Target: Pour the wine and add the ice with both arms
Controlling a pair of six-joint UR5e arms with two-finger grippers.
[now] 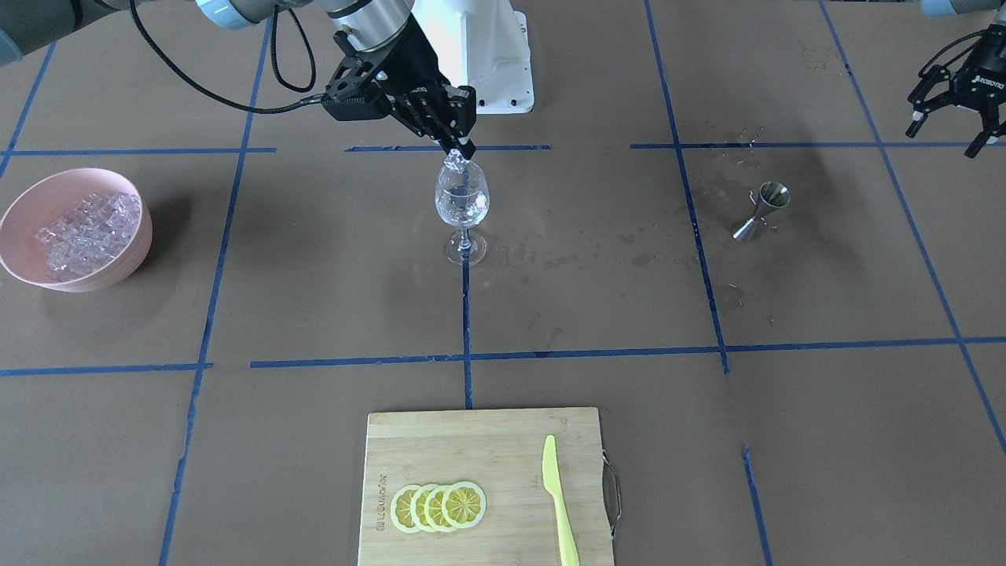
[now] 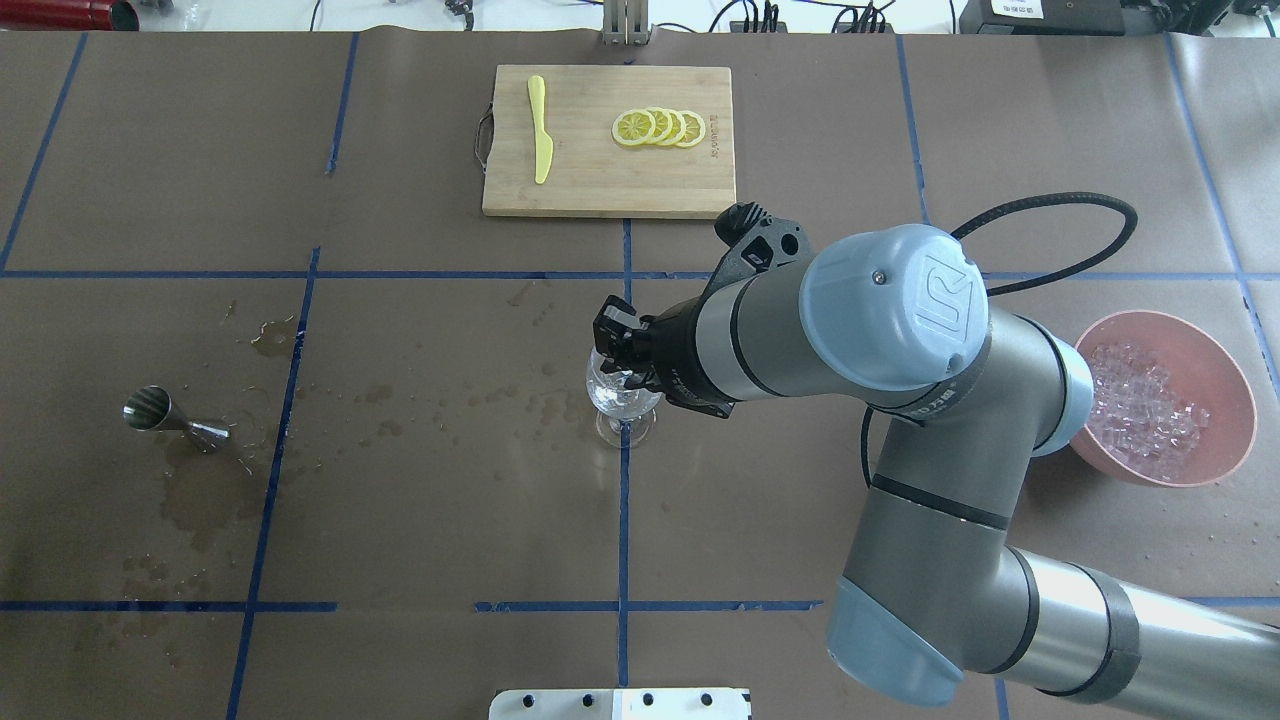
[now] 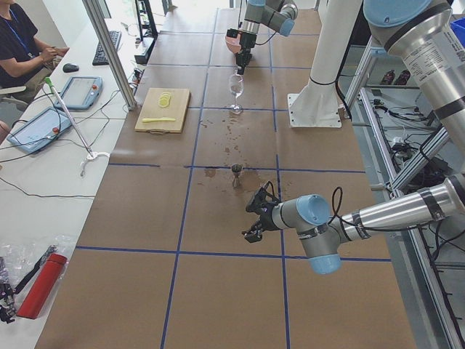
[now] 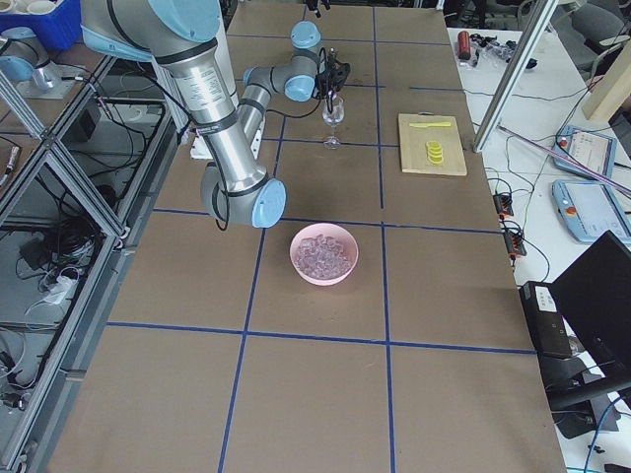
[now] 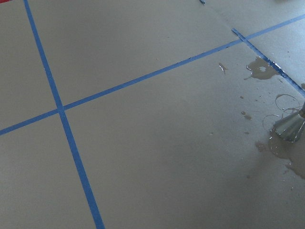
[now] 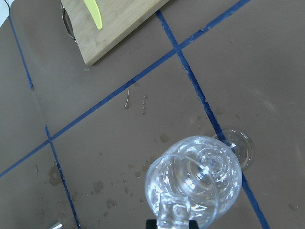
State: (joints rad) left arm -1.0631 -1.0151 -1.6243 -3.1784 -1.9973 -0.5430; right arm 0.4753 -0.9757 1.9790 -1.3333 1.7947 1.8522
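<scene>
**Brown table paper [image 1: 314,275]: ice cube [image 1: 454,163] over wine glass [image 1: 462,200]**

Right gripper [image 1: 462,151] pinches the ice cube just above the wine glass rim. Ease it in centred before letting go, to avoid splashing. Left gripper [image 1: 947,130] hangs spread, empty, well apart past the jigger [image 1: 761,211].

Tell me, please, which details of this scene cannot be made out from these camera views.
- How full the wine glass is: front-facing view, liquid too clear against glass and ice.
- Grip of the right end effector on the ice cube: overhead view, hidden by its own wrist.
- Left end effector: front-facing view, partly cut off by the right edge.
- Jigger: left wrist view, mostly cut off by the right edge.
</scene>
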